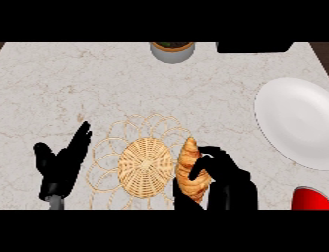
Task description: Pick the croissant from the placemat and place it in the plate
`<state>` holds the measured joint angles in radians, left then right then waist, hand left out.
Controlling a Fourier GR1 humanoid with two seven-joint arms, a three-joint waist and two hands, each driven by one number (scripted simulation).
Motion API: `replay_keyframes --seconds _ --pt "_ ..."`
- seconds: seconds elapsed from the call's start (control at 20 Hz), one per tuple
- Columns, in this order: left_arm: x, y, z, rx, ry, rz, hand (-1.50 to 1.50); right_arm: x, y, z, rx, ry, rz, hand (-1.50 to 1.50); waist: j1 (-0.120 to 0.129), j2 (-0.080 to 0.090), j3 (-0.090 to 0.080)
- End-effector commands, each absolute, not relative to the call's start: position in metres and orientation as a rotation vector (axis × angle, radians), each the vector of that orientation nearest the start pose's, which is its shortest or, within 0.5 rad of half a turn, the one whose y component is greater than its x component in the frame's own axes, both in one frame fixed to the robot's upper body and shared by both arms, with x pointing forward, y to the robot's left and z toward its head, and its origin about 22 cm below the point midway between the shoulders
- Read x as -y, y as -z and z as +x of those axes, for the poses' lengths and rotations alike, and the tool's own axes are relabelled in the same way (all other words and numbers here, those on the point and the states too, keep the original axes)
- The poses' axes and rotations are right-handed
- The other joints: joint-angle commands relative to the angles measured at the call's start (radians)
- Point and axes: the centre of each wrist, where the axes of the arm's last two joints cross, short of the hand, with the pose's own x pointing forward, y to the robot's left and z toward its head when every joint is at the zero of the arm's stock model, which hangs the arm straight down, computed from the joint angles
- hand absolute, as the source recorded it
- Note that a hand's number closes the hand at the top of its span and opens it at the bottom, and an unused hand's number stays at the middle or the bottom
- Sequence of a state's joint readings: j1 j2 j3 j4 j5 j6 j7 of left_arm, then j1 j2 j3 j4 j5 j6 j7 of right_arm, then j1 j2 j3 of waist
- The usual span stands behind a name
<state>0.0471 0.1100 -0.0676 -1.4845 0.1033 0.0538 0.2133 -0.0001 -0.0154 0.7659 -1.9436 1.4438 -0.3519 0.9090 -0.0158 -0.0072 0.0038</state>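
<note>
Croissant (pixel 189 170) lies low centre of frame, on right edge of woven placemat (pixel 144 165). Right hand (pixel 222 179) has fingers curled round its lower half, thumb side partly hidden. Left hand (pixel 64 160) rests open at lower left, holding nothing. Plate (pixel 306 123) sits at right. Croissant prob. light, flaky, crushable; best grip is mid-body, w/ fingers across the width.
</note>
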Motion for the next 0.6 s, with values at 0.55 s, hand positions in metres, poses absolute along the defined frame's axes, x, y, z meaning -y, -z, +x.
replay_keyframes --seconds 0.55 --pt "-0.240 0.027 0.240 1.192 -0.008 0.000 0.00 0.225 -0.062 0.207 1.617 0.047 -1.185 1.50 0.015 0.011 -0.002"
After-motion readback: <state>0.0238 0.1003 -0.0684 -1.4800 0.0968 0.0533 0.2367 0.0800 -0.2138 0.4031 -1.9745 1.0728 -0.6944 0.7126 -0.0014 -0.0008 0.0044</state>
